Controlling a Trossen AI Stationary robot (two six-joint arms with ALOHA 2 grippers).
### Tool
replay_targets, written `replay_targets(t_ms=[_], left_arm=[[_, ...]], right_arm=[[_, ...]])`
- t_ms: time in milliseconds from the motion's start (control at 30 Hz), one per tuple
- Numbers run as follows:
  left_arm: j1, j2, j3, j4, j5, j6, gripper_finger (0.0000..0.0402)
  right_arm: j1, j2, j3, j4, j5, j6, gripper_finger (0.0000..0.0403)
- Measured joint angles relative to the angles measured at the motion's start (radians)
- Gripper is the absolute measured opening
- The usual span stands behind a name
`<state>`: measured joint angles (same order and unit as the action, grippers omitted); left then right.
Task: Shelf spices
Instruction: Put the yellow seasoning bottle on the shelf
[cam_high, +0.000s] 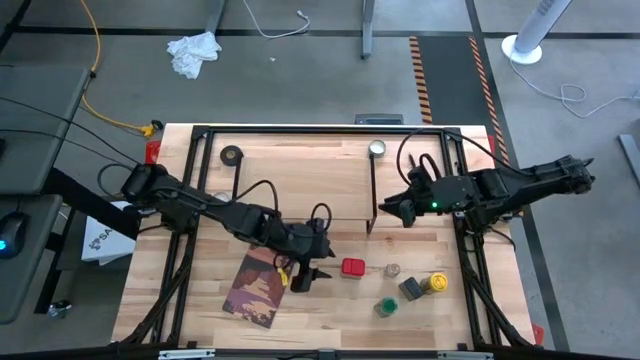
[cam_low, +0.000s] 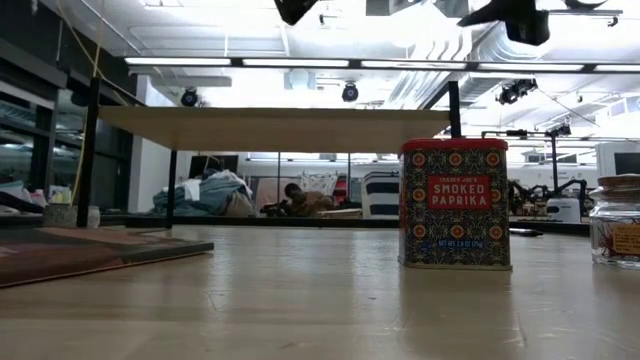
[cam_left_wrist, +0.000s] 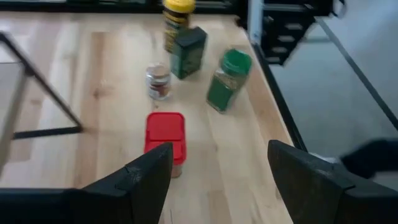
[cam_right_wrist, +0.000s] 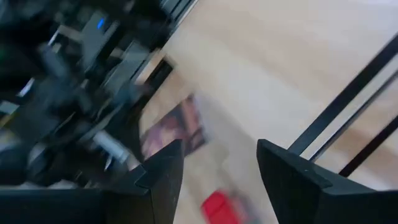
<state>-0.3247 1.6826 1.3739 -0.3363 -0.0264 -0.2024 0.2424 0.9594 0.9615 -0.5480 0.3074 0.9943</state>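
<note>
1. Low view showed the red box (cam_low: 455, 204) standing upright on the surface (cam_low: 300, 300), its label reading "TRADER JOE'S SMOKED PARIKA"-style lettering, of which "SMOKED PAPRIKA" was plain.
2. Beside it at the picture's edge stood the clear glass jar (cam_low: 616, 220), holding reddish threads under a label too small to read.
3. From above, the red box (cam_high: 352, 267) lay just off the left gripper (cam_high: 306, 278), whose fingers (cam_left_wrist: 146, 180) stood wide apart and held nothing.
4. The clear glass jar (cam_high: 393, 271), dark grey tin (cam_high: 410, 289), yellow-topped jar (cam_high: 436, 283) and green-topped jar (cam_high: 385, 306) clustered near the surface's front right; the green one held green contents.
5. The shelf (cam_high: 300, 180) stood behind them, bearing none of the five spices.
6. The right gripper (cam_high: 392, 208) hung over the shelf's right end, fingers (cam_right_wrist: 283, 180) parted and empty.
7. A brown-and-maroon book (cam_high: 256, 290) lay under the left arm.
</note>
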Motion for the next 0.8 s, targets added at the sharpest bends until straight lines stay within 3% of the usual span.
replay_targets(t_ms=[200, 400, 800], left_arm=[[-0.020, -0.007, 0.000, 0.005, -0.158, -0.115, 0.0260], [-0.039, -0.007, 0.000, 0.004, -0.225, -0.137, 0.0260], [-0.052, -0.007, 0.000, 0.004, -0.318, -0.198, 0.0260]], right_arm=[[0.021, -0.004, 0.000, 0.000, -0.278, 0.044, 0.0200], [0.097, 0.022, 0.000, -0.047, -0.439, 0.138, 0.0200], [0.318, 0.086, 0.000, -0.073, -0.408, 0.353, 0.0200]])
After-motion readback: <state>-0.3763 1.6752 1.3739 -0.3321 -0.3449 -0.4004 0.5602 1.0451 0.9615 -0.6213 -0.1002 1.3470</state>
